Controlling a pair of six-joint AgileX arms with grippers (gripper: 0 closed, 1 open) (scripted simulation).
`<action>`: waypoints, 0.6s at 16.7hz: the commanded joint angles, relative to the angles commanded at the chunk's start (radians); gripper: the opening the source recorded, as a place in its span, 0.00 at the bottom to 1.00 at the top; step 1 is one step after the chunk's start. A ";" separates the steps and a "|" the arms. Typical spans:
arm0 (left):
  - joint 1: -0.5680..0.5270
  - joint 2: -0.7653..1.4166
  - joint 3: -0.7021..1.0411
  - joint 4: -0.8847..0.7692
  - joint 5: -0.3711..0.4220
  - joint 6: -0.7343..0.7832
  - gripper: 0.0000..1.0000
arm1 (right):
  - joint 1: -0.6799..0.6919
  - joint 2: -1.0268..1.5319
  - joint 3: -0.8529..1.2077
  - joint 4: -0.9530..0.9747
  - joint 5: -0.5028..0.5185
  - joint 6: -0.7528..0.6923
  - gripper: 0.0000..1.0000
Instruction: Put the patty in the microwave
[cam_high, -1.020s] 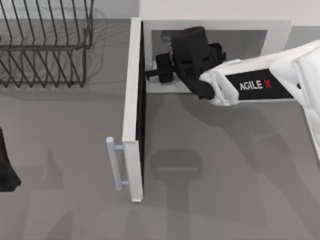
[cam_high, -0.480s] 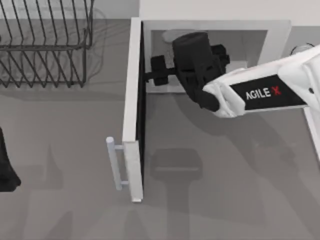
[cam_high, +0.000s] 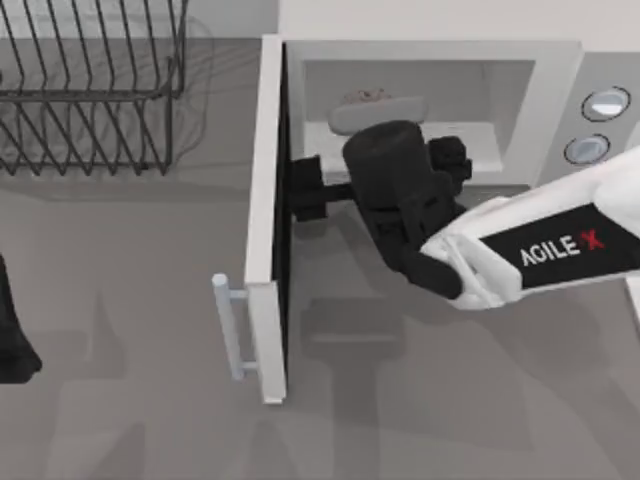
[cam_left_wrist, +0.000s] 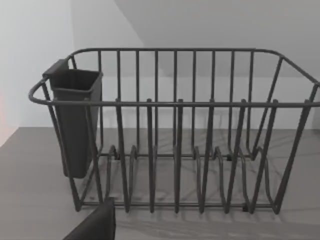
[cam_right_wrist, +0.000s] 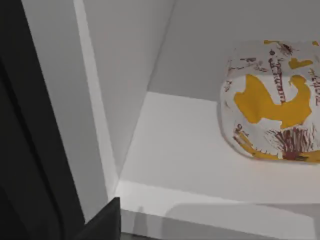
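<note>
Patty (cam_right_wrist: 272, 102) inside microwave (cam_high: 560, 70).

A dark wire dish rack (cam_high: 90, 85) stands on the grey table (cam_high: 130, 300) at the far left of the top view. Its upright bars rise from a base of looped dividers (cam_left_wrist: 175, 170) — all of the slots bare. A dark, box-shaped cutlery holder (cam_left_wrist: 75, 120) hangs on one end of the rack, hooked over the top rail and reaching down nearly to the rack's base. The rack's thin shadows fall across the table just beside it — pale wall (cam_left_wrist: 210, 22) behind.
</note>
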 joint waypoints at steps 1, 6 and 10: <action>0.000 0.000 0.000 0.000 0.000 0.000 1.00 | 0.014 -0.022 -0.041 0.008 0.014 0.013 1.00; 0.000 0.000 0.000 0.000 0.000 0.000 1.00 | 0.047 -0.104 -0.218 0.018 0.082 0.072 1.00; 0.000 0.000 0.000 0.000 0.000 0.000 1.00 | 0.046 -0.116 -0.315 0.003 0.113 0.102 1.00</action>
